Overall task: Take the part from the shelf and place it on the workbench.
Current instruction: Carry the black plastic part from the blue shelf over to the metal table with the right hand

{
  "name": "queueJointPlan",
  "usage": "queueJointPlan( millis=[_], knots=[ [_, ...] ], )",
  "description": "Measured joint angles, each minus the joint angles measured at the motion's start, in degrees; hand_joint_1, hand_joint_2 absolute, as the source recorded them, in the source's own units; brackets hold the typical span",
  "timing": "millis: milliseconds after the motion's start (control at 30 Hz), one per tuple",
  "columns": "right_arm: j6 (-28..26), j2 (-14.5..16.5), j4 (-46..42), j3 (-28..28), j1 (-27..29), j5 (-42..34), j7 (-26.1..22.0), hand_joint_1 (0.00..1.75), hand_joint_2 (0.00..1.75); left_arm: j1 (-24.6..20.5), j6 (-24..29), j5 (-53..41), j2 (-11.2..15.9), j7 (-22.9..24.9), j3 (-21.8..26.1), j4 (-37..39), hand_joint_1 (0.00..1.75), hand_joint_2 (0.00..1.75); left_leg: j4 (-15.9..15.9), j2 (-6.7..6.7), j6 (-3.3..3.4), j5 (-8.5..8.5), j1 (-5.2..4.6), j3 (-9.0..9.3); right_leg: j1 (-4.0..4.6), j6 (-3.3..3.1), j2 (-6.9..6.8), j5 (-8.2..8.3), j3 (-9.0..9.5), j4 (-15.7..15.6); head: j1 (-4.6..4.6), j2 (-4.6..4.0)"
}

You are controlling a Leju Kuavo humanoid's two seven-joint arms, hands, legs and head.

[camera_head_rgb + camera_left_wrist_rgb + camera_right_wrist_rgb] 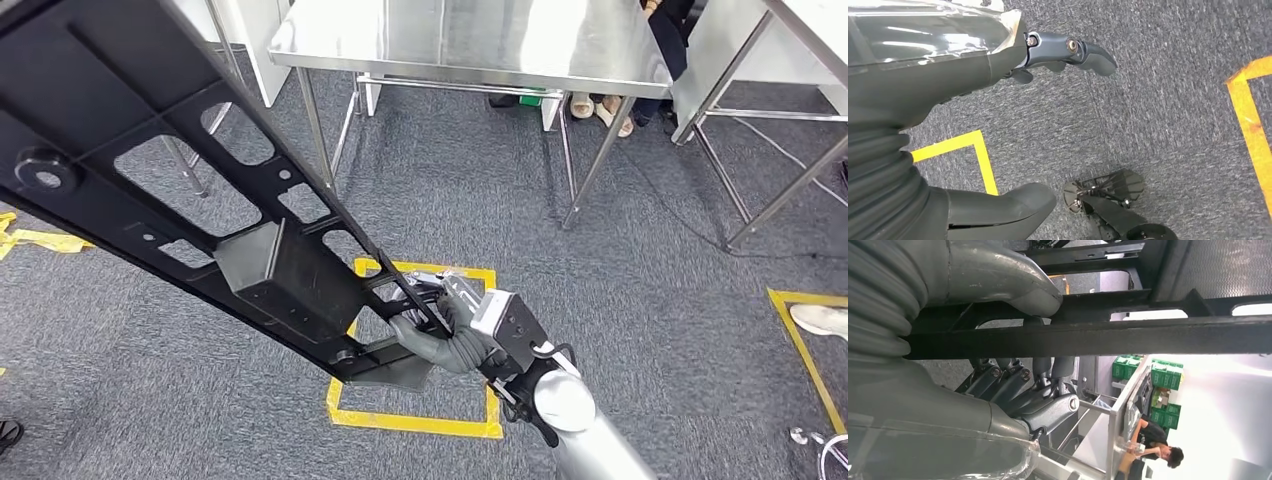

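The part [190, 180], a long black frame pierced with cut-outs, is reaching from the upper left of the head view down toward the middle, well off the floor and already away from any shelf. So the taking looks done, and the carry and the setting down are what is left, as far as I can judge.

The left hand [973, 125] is hanging over the grey carpet in its wrist view, holding nothing, its fingers [1083, 52] lying apart from the thumb. Yellow tape [975, 150] is marking the floor beneath it.

In the middle of the head view the right hand [445, 335] is gripping the part at its lower end, fingers wrapped round a bar; its wrist view is showing the thumb [1013, 280] pressing one side of the bar and the fingers [1013, 382] curling round the other. A yellow tape square [415, 420] is lying on the carpet under that hand.

Ahead, the steel workbench [450, 50] is standing well apart from the part, which is not touching it. A second steel table [800, 20] is showing at the right edge. A person [1153, 440] is sitting beyond the bench.

No brand, label or readable writing is showing on the part, the bench or the green crates [1163, 375]
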Motion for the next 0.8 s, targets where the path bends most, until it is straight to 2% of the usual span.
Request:
queueJointPlan(
  millis=[67,133,167,200,233,300,367,433,500,533,567,633,667,700,733,767,800],
  knots=[
    [0.02,0.01,0.02,-0.01,-0.24,-0.03,-0.03,1.75,1.75,-0.03,0.00,0.01,0.02,0.00,0.01,-0.01,0.00,1.75,-0.31,-0.20,0.51,-0.20,0.26,0.60,-0.06,-0.50,0.60,-2.21,-2.57,4.75,0.18,-0.01],
    [0.02,-0.04,0.12,0.01,-0.28,-0.04,-0.04,1.75,1.75,-0.04,0.00,0.04,0.02,-0.01,0.02,0.00,0.00,1.75,-0.29,-0.40,0.56,-0.30,0.24,0.73,0.04,-0.93,1.14,-4.89,-6.87,12.25,0.31,-0.02],
    [0.02,-0.09,0.22,0.02,-0.21,-0.04,-0.04,1.75,1.75,-0.02,0.00,0.07,-0.01,-0.01,0.02,0.00,0.00,1.75,-0.27,-0.55,0.48,-0.40,0.22,0.84,0.10,-0.88,1.25,-5.51,-8.51,14.69,0.29,-0.02],
    [0.02,-0.13,0.33,0.03,-0.14,-0.03,-0.04,1.75,1.75,-0.01,0.00,0.09,-0.03,-0.01,0.01,0.01,0.00,1.75,-0.25,-0.72,0.35,-0.54,0.20,1.02,0.15,-0.65,1.33,-5.31,-9.27,15.30,0.31,-0.02],
    [0.02,-0.16,0.42,0.04,-0.11,-0.03,-0.04,1.75,1.75,0.00,0.00,0.09,-0.07,-0.01,0.01,0.00,0.00,1.75,-0.24,-0.90,0.16,-0.71,0.22,1.30,0.16,-0.32,1.36,-4.13,-8.77,13.44,0.31,-0.02],
    [0.02,-0.18,0.49,0.04,-0.15,-0.04,-0.04,1.75,1.75,-0.01,-0.01,0.09,-0.15,-0.01,0.02,0.00,0.00,1.75,-0.21,-1.22,-0.41,-1.23,0.28,2.04,0.19,0.15,1.38,-0.40,-5.72,5.70,0.35,-0.01],
    [0.02,-0.20,0.52,0.04,-0.21,-0.08,-0.04,1.75,1.75,-0.02,-0.02,0.13,-0.18,0.00,0.02,0.01,0.00,1.75,-0.23,-1.39,-1.14,-1.78,0.24,2.43,0.51,-0.96,1.38,0.96,-3.44,0.37,0.32,0.00],
    [0.02,-0.25,0.57,0.04,-0.17,-0.11,-0.05,1.75,1.75,0.06,-0.02,0.16,-0.17,0.01,0.02,0.01,0.00,1.75,-0.03,-1.40,-1.86,-2.08,0.23,2.68,0.81,-2.60,1.42,0.57,-2.86,-0.39,0.25,0.00],
    [0.02,-0.23,0.61,0.05,-0.18,-0.13,-0.06,1.75,1.75,0.13,-0.02,0.16,-0.20,0.01,0.01,0.00,0.00,1.75,1.35,-1.02,-2.44,-2.27,0.42,2.58,0.59,-3.47,1.53,0.57,-1.70,-0.57,0.14,-0.01],
    [0.02,-0.20,0.62,0.07,-0.29,-0.16,-0.07,1.75,1.75,0.08,-0.02,0.16,-0.21,0.00,0.01,-0.01,0.00,1.75,3.04,-0.69,-2.67,-2.41,0.51,1.76,0.50,-3.93,1.54,0.20,-0.88,-0.64,0.07,-0.01],
    [0.01,-0.17,0.63,0.08,-0.39,-0.21,-0.07,1.75,1.75,0.02,-0.01,0.16,-0.22,-0.01,0.01,-0.01,0.00,1.75,5.58,-0.35,-2.94,-2.75,0.59,0.25,0.45,-4.32,1.53,-0.22,-0.27,-0.71,-0.02,-0.01],
    [0.00,-0.17,0.67,0.10,-0.44,-0.28,-0.08,1.75,1.75,0.09,0.00,0.16,-0.21,-0.01,0.02,-0.01,0.00,1.75,12.31,0.06,-3.37,-4.43,0.62,-4.73,0.66,-4.92,1.48,-1.33,0.84,-0.73,-0.10,-0.01],
    [0.00,-0.17,0.70,0.14,-0.35,-0.27,-0.08,1.75,1.75,0.25,0.00,0.16,-0.21,-0.01,0.02,-0.01,0.00,1.75,14.80,0.13,-3.50,-5.35,0.62,-7.10,0.75,-5.06,1.48,-1.92,1.43,-0.73,-0.09,-0.01],
    [0.00,-0.17,0.74,0.20,-0.23,-0.25,-0.08,1.75,1.75,0.42,0.00,0.16,-0.21,-0.01,0.02,0.00,0.00,1.75,15.78,0.17,-3.53,-5.84,0.61,-8.91,0.81,-5.13,1.52,-2.65,2.24,-0.73,-0.11,0.00],
    [0.00,-0.17,0.79,0.27,-0.14,-0.23,-0.08,1.75,1.75,0.52,0.00,0.16,-0.21,-0.01,0.02,0.00,0.00,1.75,14.62,0.19,-3.45,-5.45,0.60,-9.60,0.85,-5.12,1.57,-3.42,3.20,-0.73,-0.12,0.00],
    [0.00,-0.16,0.81,0.32,-0.11,-0.23,-0.08,1.75,1.75,0.57,0.00,0.16,-0.20,-0.01,0.02,0.01,0.00,1.75,11.95,0.23,-3.26,-4.07,0.59,-9.47,0.86,-5.04,1.60,-4.23,4.24,-0.74,-0.10,-0.01],
    [0.01,-0.15,0.83,0.35,-0.08,-0.25,-0.08,1.75,1.75,0.61,0.00,0.17,-0.18,-0.01,0.02,0.01,0.00,1.75,8.33,0.31,-2.95,-1.46,0.54,-8.86,0.86,-4.91,1.61,-5.13,5.16,-0.81,-0.10,-0.01]
  ],
)
